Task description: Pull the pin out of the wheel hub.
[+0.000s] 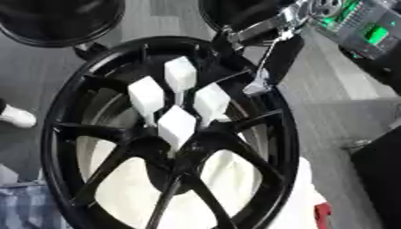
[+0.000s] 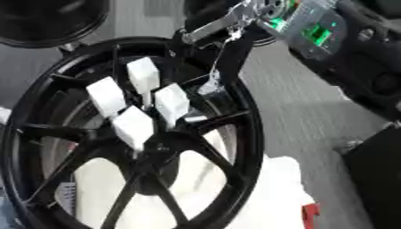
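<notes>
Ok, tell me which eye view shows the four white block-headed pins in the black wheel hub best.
The left eye view: the white block-headed pins sit near the picture's centre over the black spoked wheel hub. The right eye view shows all four too, shifted left.

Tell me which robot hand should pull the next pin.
Right. The right robot hand is over the upper rim of the black spoked metal wheel, close to the four white block-topped pins at its hub. The left robot hand shows in neither view.
</notes>
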Tool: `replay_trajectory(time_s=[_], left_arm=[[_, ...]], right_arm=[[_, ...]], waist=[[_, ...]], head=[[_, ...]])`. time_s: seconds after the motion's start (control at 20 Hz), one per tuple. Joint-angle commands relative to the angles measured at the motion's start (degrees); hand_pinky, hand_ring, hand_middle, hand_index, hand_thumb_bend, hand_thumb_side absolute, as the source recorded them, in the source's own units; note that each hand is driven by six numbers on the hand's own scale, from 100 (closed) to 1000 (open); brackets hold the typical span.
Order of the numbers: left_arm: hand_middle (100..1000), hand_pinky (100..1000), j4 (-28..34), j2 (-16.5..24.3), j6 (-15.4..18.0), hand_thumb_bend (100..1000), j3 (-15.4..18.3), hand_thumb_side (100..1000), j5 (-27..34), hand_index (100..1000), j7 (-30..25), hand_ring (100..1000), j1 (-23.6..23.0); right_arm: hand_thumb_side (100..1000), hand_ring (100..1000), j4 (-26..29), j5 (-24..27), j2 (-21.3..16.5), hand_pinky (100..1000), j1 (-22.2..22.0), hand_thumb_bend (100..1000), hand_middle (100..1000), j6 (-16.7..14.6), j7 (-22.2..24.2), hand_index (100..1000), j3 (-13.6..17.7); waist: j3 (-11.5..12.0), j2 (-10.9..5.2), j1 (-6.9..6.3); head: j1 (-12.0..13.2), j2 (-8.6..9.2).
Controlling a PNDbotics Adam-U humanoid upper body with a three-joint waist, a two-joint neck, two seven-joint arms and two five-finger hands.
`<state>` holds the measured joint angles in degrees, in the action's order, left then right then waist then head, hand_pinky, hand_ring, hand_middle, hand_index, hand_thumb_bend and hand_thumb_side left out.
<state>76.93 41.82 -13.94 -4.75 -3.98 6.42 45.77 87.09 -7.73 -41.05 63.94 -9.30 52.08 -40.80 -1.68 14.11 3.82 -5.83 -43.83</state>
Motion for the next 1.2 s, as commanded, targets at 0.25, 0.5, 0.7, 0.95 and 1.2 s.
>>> replay_trajectory(time_s=[0.25,0.5,0.7,0.95,1.2], left_arm=[[703,794,0.69,1.38,0.05,100,0.43,860,0.16,852,0.11,798,0.62],[703,794,0.62,1.13,0.04,100,0.44,860,0.25,851,0.12,798,0.56],[702,793,0.58,1.0,0.03,100,0.43,861,0.32,851,0.11,798,0.55],[702,792,0.63,0.84,0.03,100,0.48,861,0.47,851,0.19,797,0.61],[702,791,0.62,0.7,0.01,100,0.48,861,0.61,851,0.25,798,0.62]], right_arm=[[416,868,-0.1,0.7,-0.17,867,0.41,238,776,-0.17,-0.11,861,0.18],[403,873,-0.73,0.65,0.51,868,0.18,244,781,-0.39,-0.11,863,-0.19],[383,872,-1.59,0.63,1.03,866,-0.25,235,780,-0.75,-0.11,864,-0.48],[367,872,-2.95,1.28,1.63,863,-0.61,213,779,-1.07,-0.11,861,-0.93],[387,868,-3.53,1.79,1.99,861,-0.74,193,776,-1.46,-0.11,858,-1.5]], waist=[[0.23,-1.37,-0.31],[0.5,-1.32,-0.28],[0.82,-1.22,-0.28],[1.11,-0.98,-0.26],[1.27,-0.75,-0.26]], head=[[-0.55,-0.28],[-0.79,-0.28],[-1.01,-0.28],[-1.43,-0.28],[-1.8,-0.28]])
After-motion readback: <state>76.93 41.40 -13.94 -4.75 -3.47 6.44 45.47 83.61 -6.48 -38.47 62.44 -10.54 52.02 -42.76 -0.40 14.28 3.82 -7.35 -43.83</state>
